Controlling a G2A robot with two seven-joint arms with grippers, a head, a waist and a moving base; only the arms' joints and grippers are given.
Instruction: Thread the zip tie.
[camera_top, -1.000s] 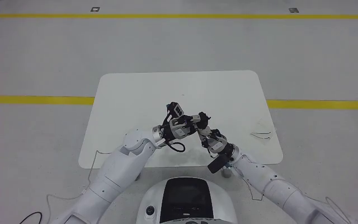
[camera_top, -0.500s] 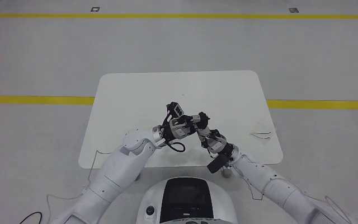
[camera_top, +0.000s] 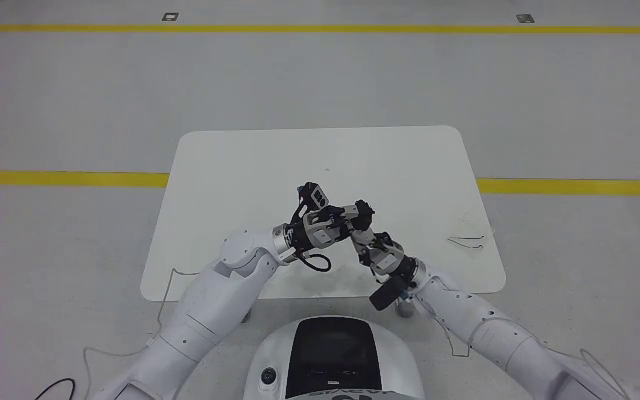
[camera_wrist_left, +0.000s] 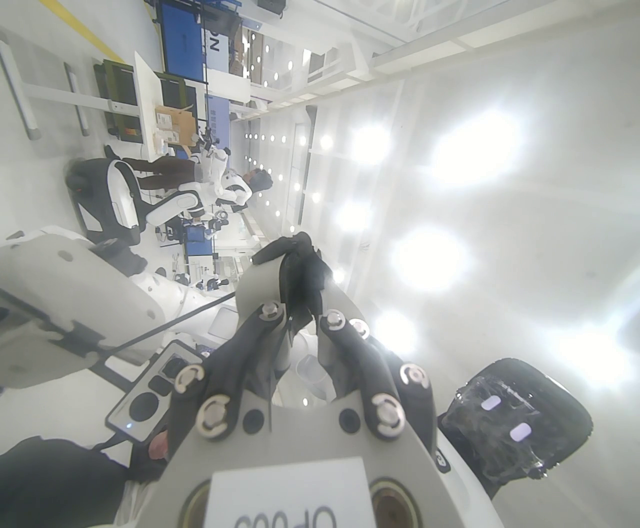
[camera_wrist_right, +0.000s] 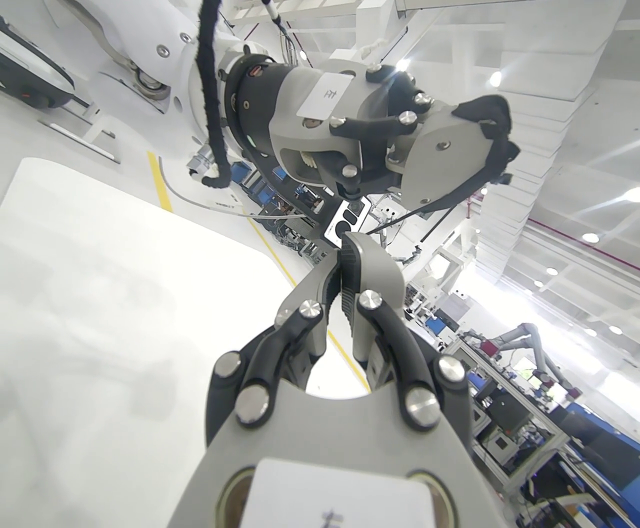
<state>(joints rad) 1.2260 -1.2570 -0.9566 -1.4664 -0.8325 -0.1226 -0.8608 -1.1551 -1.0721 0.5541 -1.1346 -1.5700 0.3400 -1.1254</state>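
Both arms meet above the front middle of the white table (camera_top: 250, 170). A thin black zip tie (camera_wrist_right: 450, 197) runs from my left gripper (camera_wrist_right: 500, 150) down toward my right gripper's tips. The left gripper (camera_wrist_left: 295, 260) is shut on one end of the tie, and the strand (camera_wrist_left: 150, 331) trails away from its fingers. Just below it, my right gripper (camera_wrist_right: 345, 250) has its fingers pressed together. The tie's lower end passes behind those fingertips (camera_wrist_right: 357, 250), so I cannot tell whether it is pinched there. From above, the left gripper (camera_top: 360, 210) sits just beyond the right gripper (camera_top: 366, 240).
A few dark thin ties (camera_top: 470, 238) lie near the table's right edge. The tabletop under the grippers is bare (camera_wrist_right: 100, 300). Yellow floor lines (camera_top: 80, 179) run past both sides of the table.
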